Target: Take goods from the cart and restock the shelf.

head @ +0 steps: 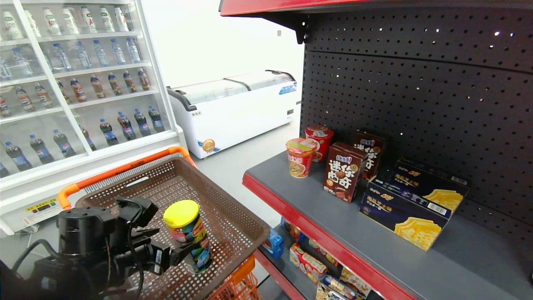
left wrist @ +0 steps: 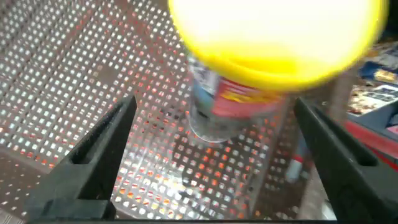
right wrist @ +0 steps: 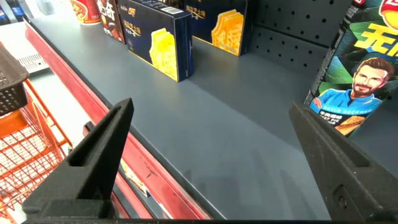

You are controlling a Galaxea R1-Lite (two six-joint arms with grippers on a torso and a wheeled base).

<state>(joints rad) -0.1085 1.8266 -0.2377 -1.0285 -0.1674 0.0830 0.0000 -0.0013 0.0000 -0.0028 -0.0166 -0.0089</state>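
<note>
Ref. landmark: shelf (head: 333, 216), grey deck w/ red front lip, black pegboard back.

1. Basket (head: 227, 196): brown, perforated, sits on an orange cart (head: 120, 168) just off the shelf's front lip, on the robot's L side.
2. Can (head: 187, 233): yellow lid, printed label, upright inside the basket at the end nearest the shelf lip. Not on the shelf. Cannot tell whether its base rests on the basket floor.
3. L gripper (left wrist: 214, 106): down in the basket, away from the shelf, level w/ the can's lower half. Jaws spread wide, one finger (left wrist: 99, 149) on each side of the can. The wrist view shows a gap on both sides, so no grip on it.
4. R gripper (right wrist: 211, 109): over bare shelf deck, near the front lip. Jaws spread wide, nothing between them.
5. Stock on shelf:
   - 2 noodle cups (head: 300, 157) at the shelf's L end, one behind the other.
   - 2 brown boxes (head: 344, 171) just R of the cups, upright.
   - 2 dark blue boxes (head: 406, 210) w/ yellow print further R, towards the pegboard.
   - A chip pack (right wrist: 357, 68) upright on the deck, near the R gripper, apart from the blue boxes.
6. Lower tier under the shelf: mixed packs (head: 308, 260).
7. Beyond the shelf's L end: chest freezer (head: 237, 108) and glass-door fridge (head: 83, 83) w/ bottles.
</note>
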